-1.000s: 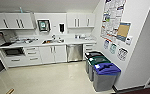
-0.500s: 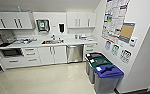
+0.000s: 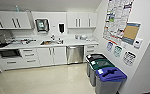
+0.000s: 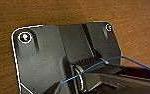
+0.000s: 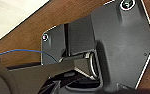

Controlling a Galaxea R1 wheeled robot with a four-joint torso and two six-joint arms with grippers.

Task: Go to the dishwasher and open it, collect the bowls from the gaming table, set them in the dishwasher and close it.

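Observation:
The dishwasher (image 3: 75, 54) is a stainless steel front with a bar handle near its top, set under the white counter (image 3: 66, 44) at the far wall, right of the sink (image 3: 49, 42). Its door is closed. It lies across a stretch of pale floor from me. The bowls and the gaming table are out of view. Both wrist views look past dark robot plates onto a brown wood-grain surface (image 4: 66, 12).
White cabinets (image 3: 13, 20) hang above the counter, with drawers (image 3: 28, 55) and doors below. Three bins stand along the right wall, the nearest with a blue lid (image 3: 110, 74), one with a green lid (image 3: 101, 64) behind it. Posters (image 3: 116, 17) cover the right wall. Pale floor (image 3: 46, 80) lies open ahead.
The whole head view has shifted: the kitchen counter and bins sit slightly nearer than before, so the camera has moved. Nothing in the room itself has moved.

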